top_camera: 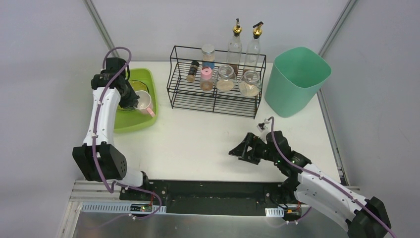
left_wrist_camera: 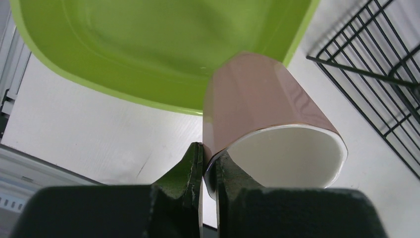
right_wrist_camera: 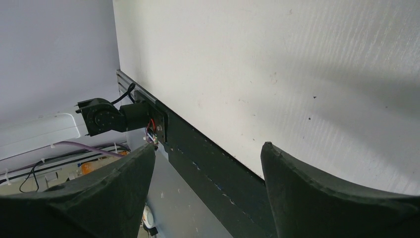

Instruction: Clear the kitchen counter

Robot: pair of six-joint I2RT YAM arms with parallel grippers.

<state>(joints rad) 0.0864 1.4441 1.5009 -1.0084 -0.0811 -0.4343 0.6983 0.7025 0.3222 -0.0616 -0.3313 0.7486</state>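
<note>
Kitchen counter (top_camera: 198, 144) under lime tub (top_camera: 144, 78), wire rack (top_camera: 214, 107), mint bin (top_camera: 288, 99)

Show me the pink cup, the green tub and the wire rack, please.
pink cup (left_wrist_camera: 257, 99), left wrist view, on its outer side wall.
green tub (left_wrist_camera: 148, 44), left wrist view, on its bare inside.
wire rack (top_camera: 233, 104), top external view, on its bare lower shelf.

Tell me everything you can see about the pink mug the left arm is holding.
The mug is glossy, ceramic-looking, dusty pink outside and white inside, with faintly faceted sides and a thin dark line at the rim. It is tipped on its side, mouth toward the wrist camera. The left end effector pinches its wall at the rim, one finger inside and one outside. It sits over the near-right edge of the green tub; whether it touches the tub cannot be told.
</note>
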